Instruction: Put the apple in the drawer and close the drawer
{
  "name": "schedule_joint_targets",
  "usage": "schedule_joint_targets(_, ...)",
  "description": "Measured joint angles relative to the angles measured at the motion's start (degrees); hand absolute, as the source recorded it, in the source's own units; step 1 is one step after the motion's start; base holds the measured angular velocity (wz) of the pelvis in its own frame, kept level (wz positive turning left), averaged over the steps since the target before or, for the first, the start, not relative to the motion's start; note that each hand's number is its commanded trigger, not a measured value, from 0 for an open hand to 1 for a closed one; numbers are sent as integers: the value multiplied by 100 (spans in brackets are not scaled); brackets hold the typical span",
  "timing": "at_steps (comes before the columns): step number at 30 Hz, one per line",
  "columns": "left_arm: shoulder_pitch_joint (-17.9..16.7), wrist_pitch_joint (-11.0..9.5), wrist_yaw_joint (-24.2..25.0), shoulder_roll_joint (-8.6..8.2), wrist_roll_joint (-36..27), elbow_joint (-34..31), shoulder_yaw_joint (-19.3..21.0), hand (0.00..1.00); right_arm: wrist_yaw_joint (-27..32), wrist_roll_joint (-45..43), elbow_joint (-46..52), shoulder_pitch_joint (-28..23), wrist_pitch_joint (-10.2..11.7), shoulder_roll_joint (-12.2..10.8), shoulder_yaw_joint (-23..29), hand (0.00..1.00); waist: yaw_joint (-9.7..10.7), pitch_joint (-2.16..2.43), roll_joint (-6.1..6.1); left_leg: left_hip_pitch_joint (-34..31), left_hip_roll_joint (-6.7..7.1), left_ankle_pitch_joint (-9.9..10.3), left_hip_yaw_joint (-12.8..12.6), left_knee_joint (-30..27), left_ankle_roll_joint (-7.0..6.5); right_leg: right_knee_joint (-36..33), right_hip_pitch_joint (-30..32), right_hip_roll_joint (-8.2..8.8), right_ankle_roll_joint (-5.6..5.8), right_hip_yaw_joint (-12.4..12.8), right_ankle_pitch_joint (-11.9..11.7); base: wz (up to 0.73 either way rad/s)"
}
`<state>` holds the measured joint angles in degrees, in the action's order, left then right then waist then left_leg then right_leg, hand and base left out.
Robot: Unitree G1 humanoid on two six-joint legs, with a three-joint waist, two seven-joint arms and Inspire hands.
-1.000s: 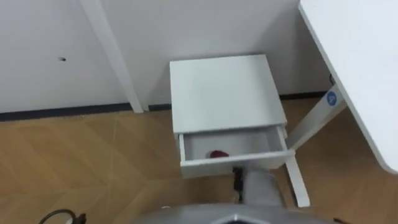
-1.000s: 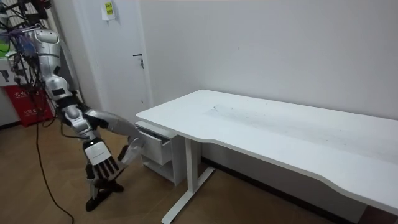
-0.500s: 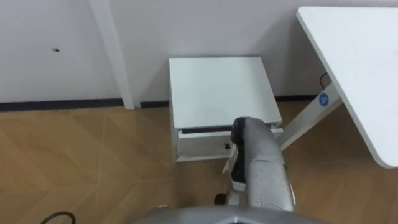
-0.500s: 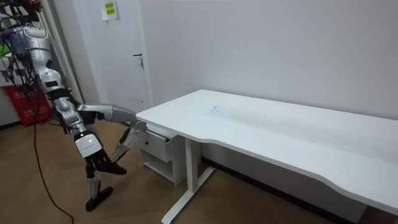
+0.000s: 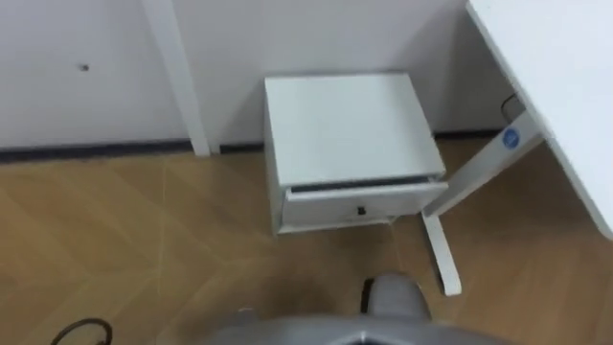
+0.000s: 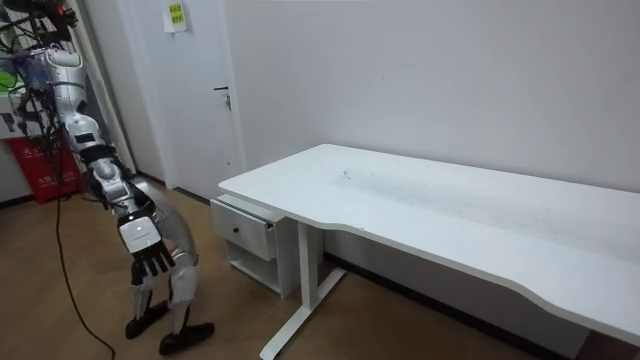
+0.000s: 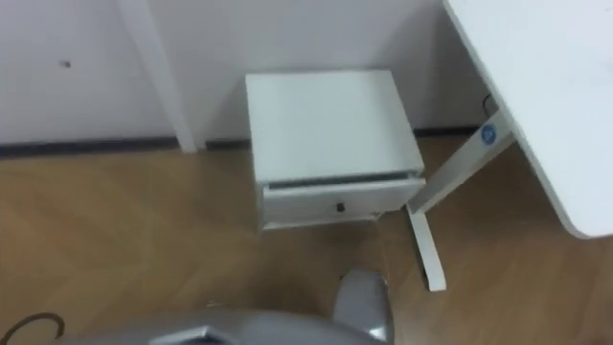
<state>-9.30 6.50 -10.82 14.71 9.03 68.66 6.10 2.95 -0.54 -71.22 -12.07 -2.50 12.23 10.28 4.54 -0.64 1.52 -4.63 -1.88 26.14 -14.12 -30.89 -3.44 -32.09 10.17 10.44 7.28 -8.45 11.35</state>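
Since a second ago the drawer has gone from wide open to nearly shut. The robot has stepped back and stands on both feet, away from the cabinet. What could go wrong now is that the drawer stays a tiny bit open. A thin dark line shows along its top, so it may need one more push. A push that is too hard could slide the little cabinet back or bump the apple around inside. The apple lay in the drawer when it was open; now it is hidden, most likely shut inside. The right hand hangs down by the robot's side with its fingers loose and spread, holding nothing and touching nothing. Below the hand is the wood floor. Ahead of the hand, well apart from it, is the drawer front. Farther on, past the cabinet and off to the hand's right, stands the white desk.
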Motion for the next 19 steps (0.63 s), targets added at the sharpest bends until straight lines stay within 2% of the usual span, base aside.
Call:
schedule_joint_targets(1, 14, -42, -2, -10, -22, -10, 18, 0, 4, -52, 0, 21, 1, 3, 15, 0, -7, 8, 28, 105, 50, -126, -8, 240, 67, 240, -118, -56, -16, -12, -12, 6)
schedule_joint_targets(2, 27, -107, -8, -12, -33, -8, 57, 0, 15, -165, 7, 82, 15, 3, 15, 0, -12, 29, 108, 272, 128, -355, -47, 655, 81, 692, -319, -182, -94, 15, -91, -4)
schedule_joint_targets(3, 40, -119, -13, -16, -38, -7, 102, 0, 26, -218, 13, 137, 56, 4, 21, 0, -24, 51, 174, 347, 178, -507, -107, 895, 22, 1100, -480, -306, -189, 29, -262, -14)
schedule_joint_targets(5, -16, -120, -16, -66, -41, -9, 205, 0, 25, -223, 15, 240, 102, 9, 47, 0, -111, 53, 181, 444, 163, -603, -118, 1029, -112, 1552, -768, -399, -193, 41, -279, -38)
schedule_joint_targets(7, -28, -171, -3, -86, -56, -10, 207, 0, 10, -219, 14, 275, 223, 4, 48, 0, -95, 58, 166, 634, 121, -636, -76, 1183, -127, 1879, -1044, -521, -192, 37, -277, -13)
schedule_joint_targets(10, -9, -335, 20, -138, -56, -83, 212, 0, -21, -218, 5, 349, 340, -10, 48, 0, -92, 62, 164, 887, 111, -814, -46, 1518, -48, 2064, -1204, -609, -193, 38, -271, 0)
schedule_joint_targets(11, -30, -375, 19, -180, -57, -105, 230, 0, -39, -219, -11, 388, 367, -15, 49, 0, -88, 72, 152, 1028, 111, -891, 41, 1691, -13, 2067, -1237, -644, -204, 43, -278, -7)
schedule_joint_targets(12, -44, -395, 19, -229, -57, -105, 266, 0, -49, -216, -9, 417, 376, -32, 49, 0, -75, 61, 149, 1143, 108, -981, 59, 1821, 57, 2071, -1307, -656, -226, 44, -290, -4)
schedule_joint_targets(14, -73, -402, 19, -277, -60, -105, 266, 0, -62, -194, -9, 403, 384, -73, 48, 0, -19, 59, 159, 1237, 102, -1061, 54, 1875, 136, 2196, -1473, -675, -260, 58, -309, 5)
schedule_joint_targets(17, -76, -412, 19, -297, -59, -111, 268, 0, -76, -214, 3, 422, 390, -134, 48, 0, -8, 93, 124, 1333, 53, -1081, 55, 1992, 158, 2252, -1537, -741, -283, 54, -302, 3)
schedule_joint_targets(18, -60, -431, 17, -286, -61, -103, 267, 0, -80, -213, 2, 422, 394, -168, 46, 0, 4, 61, 222, 1190, 73, -1081, -6, 1591, 164, 2297, -1631, -623, -325, 181, -324, 20)
schedule_joint_targets(19, -39, -448, 14, -279, -67, -79, 264, 0, -78, -213, 9, 435, 396, -201, 47, 0, 15, -11, 373, 935, 113, -995, -31, 1237, 225, 2377, -1706, -487, -339, 430, -333, 20)
